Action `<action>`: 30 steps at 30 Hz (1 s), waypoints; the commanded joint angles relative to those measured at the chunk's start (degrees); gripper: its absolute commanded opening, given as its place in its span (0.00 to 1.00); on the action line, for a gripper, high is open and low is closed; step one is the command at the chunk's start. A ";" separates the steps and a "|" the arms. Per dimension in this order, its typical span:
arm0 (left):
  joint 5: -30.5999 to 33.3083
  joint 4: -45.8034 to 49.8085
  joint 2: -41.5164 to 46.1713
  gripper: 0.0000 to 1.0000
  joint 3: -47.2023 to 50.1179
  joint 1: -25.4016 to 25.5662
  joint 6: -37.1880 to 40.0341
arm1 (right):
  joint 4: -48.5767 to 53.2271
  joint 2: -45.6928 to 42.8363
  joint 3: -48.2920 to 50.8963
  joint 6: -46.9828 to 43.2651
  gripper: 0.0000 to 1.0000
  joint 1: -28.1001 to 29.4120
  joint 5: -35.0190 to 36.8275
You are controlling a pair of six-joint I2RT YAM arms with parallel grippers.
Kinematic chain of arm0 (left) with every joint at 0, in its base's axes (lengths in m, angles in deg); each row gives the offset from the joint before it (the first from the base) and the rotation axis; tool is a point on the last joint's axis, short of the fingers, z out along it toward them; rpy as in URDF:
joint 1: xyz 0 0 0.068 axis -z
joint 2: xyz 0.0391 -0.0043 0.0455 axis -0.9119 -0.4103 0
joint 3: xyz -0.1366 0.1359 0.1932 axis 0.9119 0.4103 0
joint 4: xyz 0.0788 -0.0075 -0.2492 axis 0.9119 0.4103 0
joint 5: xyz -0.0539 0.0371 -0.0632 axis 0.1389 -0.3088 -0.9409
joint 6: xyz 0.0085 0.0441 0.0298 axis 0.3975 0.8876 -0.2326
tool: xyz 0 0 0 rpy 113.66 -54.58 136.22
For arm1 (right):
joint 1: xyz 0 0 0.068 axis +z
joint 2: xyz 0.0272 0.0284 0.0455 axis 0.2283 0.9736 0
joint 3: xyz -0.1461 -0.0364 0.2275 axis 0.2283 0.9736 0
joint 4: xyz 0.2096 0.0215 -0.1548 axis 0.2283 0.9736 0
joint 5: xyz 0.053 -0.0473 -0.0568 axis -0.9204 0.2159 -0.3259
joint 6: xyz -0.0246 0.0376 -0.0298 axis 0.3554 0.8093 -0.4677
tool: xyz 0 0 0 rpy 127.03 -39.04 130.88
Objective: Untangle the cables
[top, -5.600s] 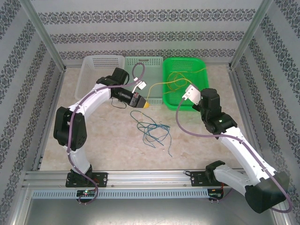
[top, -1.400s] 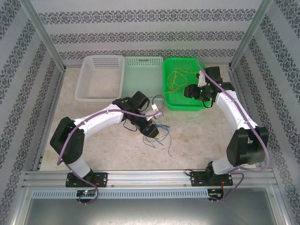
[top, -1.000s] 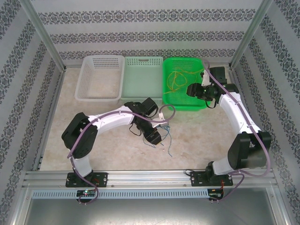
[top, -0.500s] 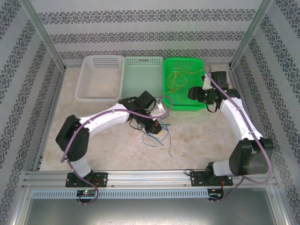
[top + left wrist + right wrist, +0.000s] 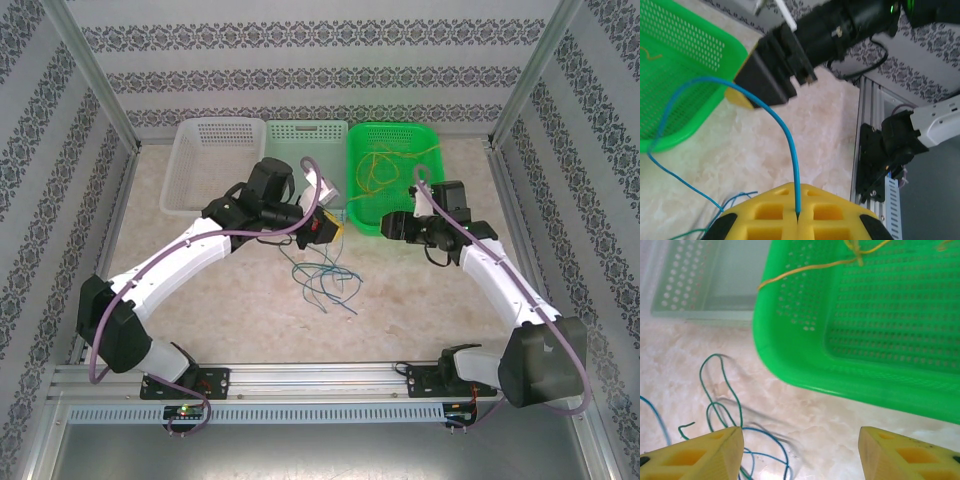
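A tangle of blue and dark green cables point(image 5: 322, 277) lies on the table's middle. My left gripper point(image 5: 333, 229) hangs above its far side, in front of the baskets. In the left wrist view this gripper point(image 5: 797, 216) is shut on a blue cable point(image 5: 786, 136), which arcs up and left, then drops to the tangle. My right gripper point(image 5: 386, 227) hovers open by the green basket's near left corner. Between its yellow fingers point(image 5: 712, 454) nothing is held, and under them lie a dark green cable point(image 5: 715, 385) and a blue cable point(image 5: 777, 442). Yellow cables point(image 5: 385, 165) rest in the green basket point(image 5: 420, 135).
A white basket point(image 5: 200, 170) and a pale green basket point(image 5: 300, 140) stand left of the green one along the back. The two grippers are close together, the right one's black body point(image 5: 770, 75) showing just ahead of my left fingers. Metal frame rails border the table.
My left gripper shut on the blue cable in the tangle and lifted it back toward the baskets. The right gripper came off the green basket, moving left and nearer.
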 commanded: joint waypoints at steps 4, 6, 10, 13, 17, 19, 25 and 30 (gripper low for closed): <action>-0.46 -9.55 4.22 0.00 -1.67 -2.15 -3.85 | -8.14 0.16 2.39 0.92 0.63 4.89 -2.09; 0.71 -11.15 4.90 0.00 -1.37 -2.51 -4.17 | -10.29 0.40 3.30 1.54 0.63 5.97 -2.97; 3.02 -13.12 5.45 0.01 -1.47 -2.86 -4.54 | -11.58 1.71 3.62 1.40 0.63 8.40 -3.35; 3.12 -16.18 5.45 0.01 -0.97 -3.04 -6.11 | -13.09 2.41 4.12 2.39 0.63 9.17 -2.61; 3.95 -19.72 5.19 0.01 -0.06 -3.07 -7.60 | -16.10 3.11 4.85 4.61 0.63 10.28 -3.05; 5.38 -20.37 5.01 0.01 0.15 -3.06 -8.14 | -17.34 3.32 5.05 5.16 0.63 11.14 -3.06; 8.52 -24.52 5.80 0.02 1.51 -3.12 -9.92 | -18.73 4.36 6.18 5.40 0.63 14.60 -0.28; 8.10 -26.73 5.78 0.03 1.35 -3.16 -10.65 | -21.65 6.33 7.73 5.39 0.64 16.64 -0.32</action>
